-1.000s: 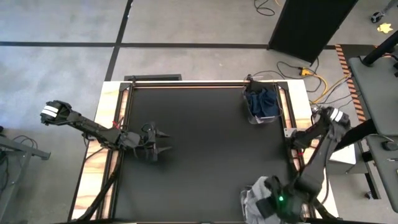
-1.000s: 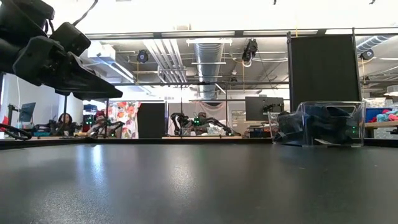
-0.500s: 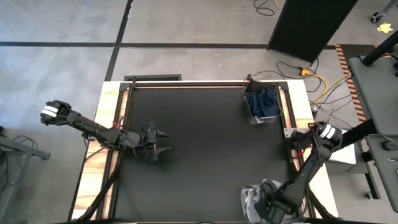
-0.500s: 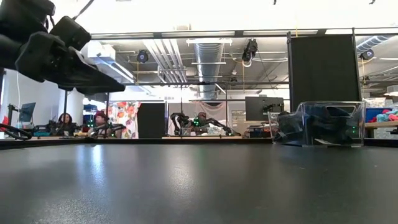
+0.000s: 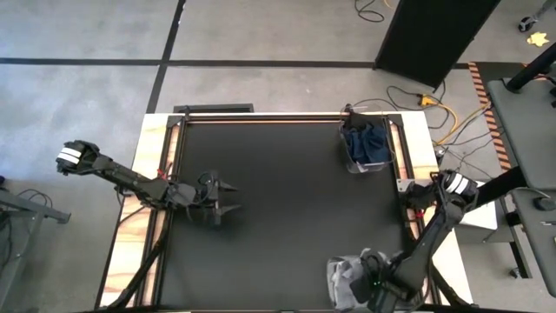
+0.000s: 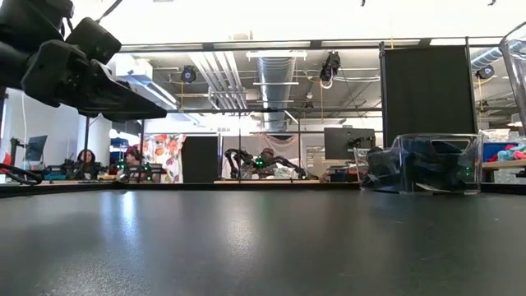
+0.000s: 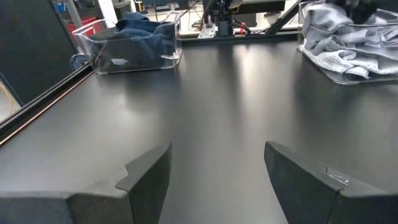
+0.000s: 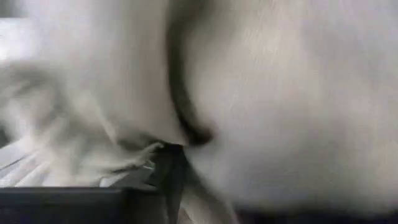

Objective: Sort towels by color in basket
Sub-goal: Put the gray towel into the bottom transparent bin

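Observation:
Light grey towels [image 5: 346, 276] are heaped in a clear basket at the table's near right corner, also seen in the left wrist view [image 7: 348, 37]. My right gripper [image 5: 382, 285] points down into that heap, and its wrist view shows only blurred grey cloth [image 8: 280, 99]. Dark navy towels [image 5: 367, 143] lie in a second clear basket [image 7: 134, 59] at the far right. My left gripper [image 5: 234, 198] hovers open above the table's left side, with nothing between its fingers [image 7: 217, 162].
The black tabletop [image 5: 287, 217] stretches bare between the two arms. A metal rail [image 5: 261, 116] runs along the far edge, with wooden strips [image 5: 139, 217] at the sides. A tall black panel [image 6: 423, 90] stands beyond the far right corner. People sit far off in the room [image 6: 86, 160].
My right gripper has sunk straight down into the near right basket. The grey heap under it now bulges a little farther toward the table's left.

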